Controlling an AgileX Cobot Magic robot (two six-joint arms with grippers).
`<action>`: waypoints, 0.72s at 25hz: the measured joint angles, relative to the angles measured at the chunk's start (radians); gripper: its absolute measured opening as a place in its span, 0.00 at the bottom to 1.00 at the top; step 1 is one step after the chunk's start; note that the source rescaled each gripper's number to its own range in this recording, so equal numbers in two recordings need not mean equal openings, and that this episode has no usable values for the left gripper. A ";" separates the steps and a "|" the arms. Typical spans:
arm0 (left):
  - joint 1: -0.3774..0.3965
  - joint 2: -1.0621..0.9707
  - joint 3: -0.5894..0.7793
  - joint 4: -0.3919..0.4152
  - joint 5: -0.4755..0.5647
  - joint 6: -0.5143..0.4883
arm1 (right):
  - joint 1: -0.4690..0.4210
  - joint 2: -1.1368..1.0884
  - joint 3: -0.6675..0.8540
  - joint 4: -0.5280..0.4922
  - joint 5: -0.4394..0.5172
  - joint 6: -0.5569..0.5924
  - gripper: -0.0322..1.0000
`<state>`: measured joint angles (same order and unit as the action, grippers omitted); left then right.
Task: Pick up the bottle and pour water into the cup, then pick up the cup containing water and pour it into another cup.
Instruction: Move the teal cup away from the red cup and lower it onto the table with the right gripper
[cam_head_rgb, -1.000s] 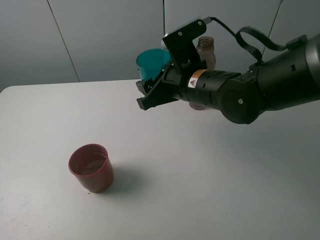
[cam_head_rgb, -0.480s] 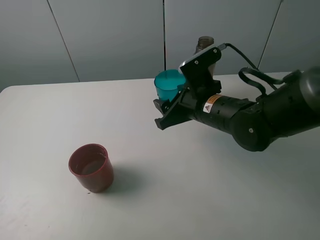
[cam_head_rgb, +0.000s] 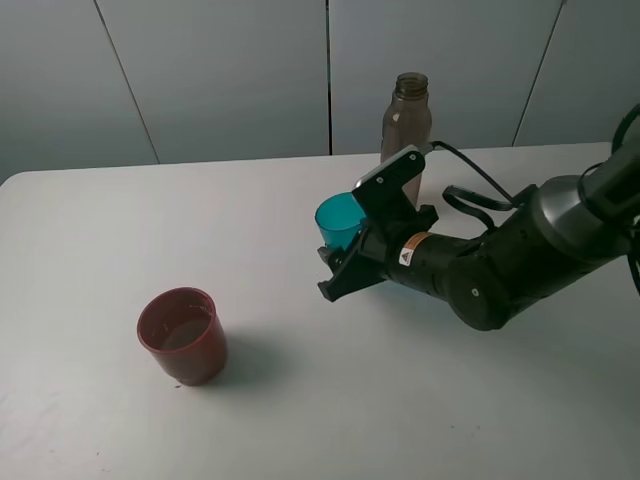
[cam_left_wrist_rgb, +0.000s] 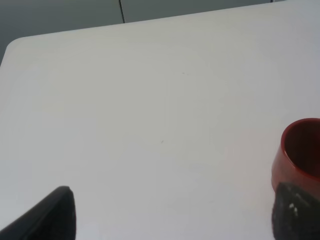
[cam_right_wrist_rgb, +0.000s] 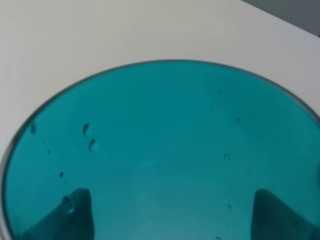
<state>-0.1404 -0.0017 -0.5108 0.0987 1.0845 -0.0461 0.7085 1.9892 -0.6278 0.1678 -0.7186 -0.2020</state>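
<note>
The wide opaque red-brown plastic cup (cam_head_rgb: 182, 335) sits unmoved at the table's (cam_head_rgb: 300, 400) front left. Mid-table, the right gripper (cam_head_rgb: 345, 262) has sunk lower, still clamped on the translucent teal tumbler (cam_head_rgb: 339, 219). The tall smoky-grey bottle (cam_head_rgb: 406, 120) now stands mostly visible behind. The left gripper is empty, but I can't tell whether it's open or shut.

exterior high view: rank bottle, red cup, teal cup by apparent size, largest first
1. Bottle, tallest, though its base is hidden behind the arm.
2. Red cup, nearer the camera, which may inflate it.
3. Teal cup, partly hidden by the right gripper, so this is unsure.
</note>
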 joint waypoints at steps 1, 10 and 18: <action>0.000 0.000 0.000 0.000 0.000 0.000 | 0.000 0.007 0.000 0.000 -0.003 -0.001 0.11; 0.000 0.000 0.000 0.000 0.000 0.000 | 0.000 0.060 -0.002 0.002 -0.026 -0.004 0.11; 0.000 0.000 0.000 0.000 0.000 0.000 | 0.000 0.062 -0.002 0.002 -0.026 -0.011 0.11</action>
<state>-0.1404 -0.0017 -0.5108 0.0987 1.0845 -0.0461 0.7085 2.0515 -0.6296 0.1701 -0.7441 -0.2126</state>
